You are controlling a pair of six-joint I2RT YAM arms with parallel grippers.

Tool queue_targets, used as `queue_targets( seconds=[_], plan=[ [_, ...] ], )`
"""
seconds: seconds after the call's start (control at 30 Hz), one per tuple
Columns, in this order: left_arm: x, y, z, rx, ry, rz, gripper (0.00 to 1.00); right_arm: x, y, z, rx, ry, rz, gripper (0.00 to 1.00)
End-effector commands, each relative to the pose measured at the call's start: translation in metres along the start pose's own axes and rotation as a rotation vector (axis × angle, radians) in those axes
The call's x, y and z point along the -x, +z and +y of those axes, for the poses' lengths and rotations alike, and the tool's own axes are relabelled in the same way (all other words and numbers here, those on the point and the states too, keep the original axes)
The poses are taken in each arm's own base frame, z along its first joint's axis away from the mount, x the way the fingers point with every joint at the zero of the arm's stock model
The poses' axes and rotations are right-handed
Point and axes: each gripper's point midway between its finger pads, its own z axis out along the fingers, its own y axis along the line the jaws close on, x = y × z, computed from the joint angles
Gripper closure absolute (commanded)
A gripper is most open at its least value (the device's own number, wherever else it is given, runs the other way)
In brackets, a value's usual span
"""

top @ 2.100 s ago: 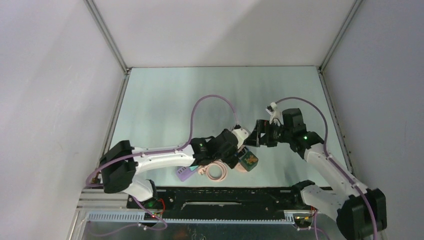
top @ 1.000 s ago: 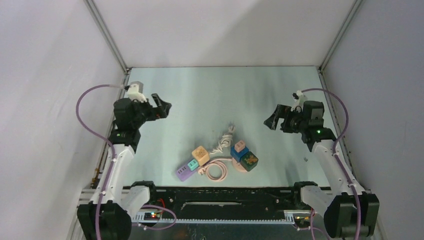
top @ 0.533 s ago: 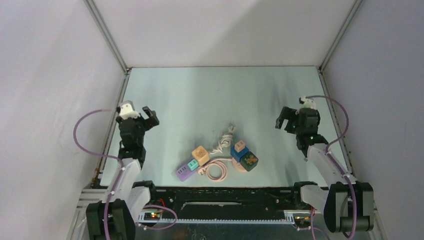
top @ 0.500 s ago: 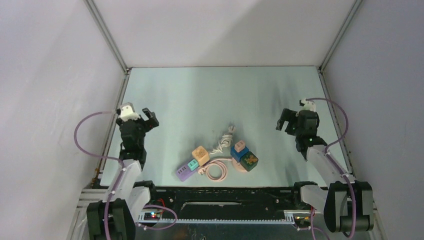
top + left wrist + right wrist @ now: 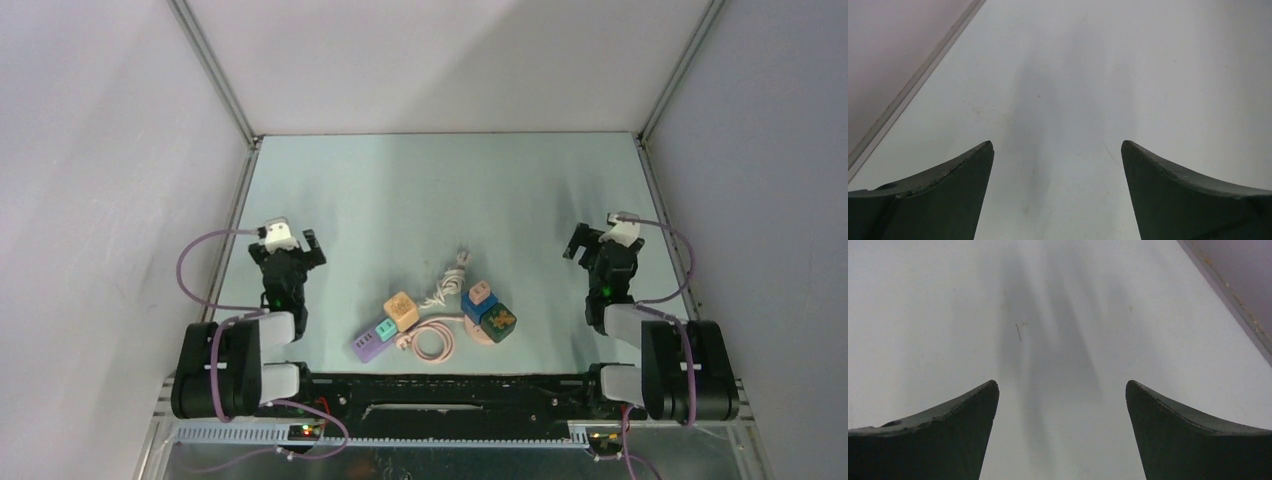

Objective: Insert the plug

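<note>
A purple power strip [image 5: 367,346] lies near the table's front edge with a teal cube [image 5: 385,330] and an orange cube [image 5: 401,310] on or against it. A coiled pink cable [image 5: 435,341] lies beside it, one end touching the strip; I cannot tell whether that end is inserted. To the right sit a blue cube [image 5: 477,308], a dark green cube [image 5: 498,320] and a small pink cube [image 5: 479,292]. My left gripper [image 5: 289,248] is open and empty at the far left [image 5: 1057,145]. My right gripper [image 5: 603,245] is open and empty at the far right [image 5: 1062,384].
A bundled white cable [image 5: 451,279] lies just behind the cubes. Both arms are folded back over their bases. The wrist views show only bare table [image 5: 1063,75] and the side wall edges [image 5: 1228,295]. Enclosure walls stand on three sides.
Both arms have pulled away from the cluster in the middle and folded back to the sides near their bases. The strip, cubes and cables have stayed where they were.
</note>
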Motion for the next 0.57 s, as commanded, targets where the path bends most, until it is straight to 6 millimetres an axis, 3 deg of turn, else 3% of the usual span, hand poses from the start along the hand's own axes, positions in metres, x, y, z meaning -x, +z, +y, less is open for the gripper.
queue_targets(
  seconds=[0.0, 0.07, 0.53],
  plan=[
    [0.0404, 0.0038, -0.0126, -0.019, 0.066, -0.164, 0.00, 0.0258, 0.0061, 0.0085, 0.093, -0.030, -0.197, 0.00],
    [0.0398, 0.0033, -0.0121, -0.016, 0.066, -0.156, 0.00, 0.0205, 0.0092, 0.0113, 0.095, -0.044, -0.136, 0.00],
    [0.0392, 0.0051, -0.0106, -0.006, 0.060, -0.149, 0.00, 0.0223, 0.0104, 0.0131, 0.089, -0.062, -0.152, 0.00]
  ],
)
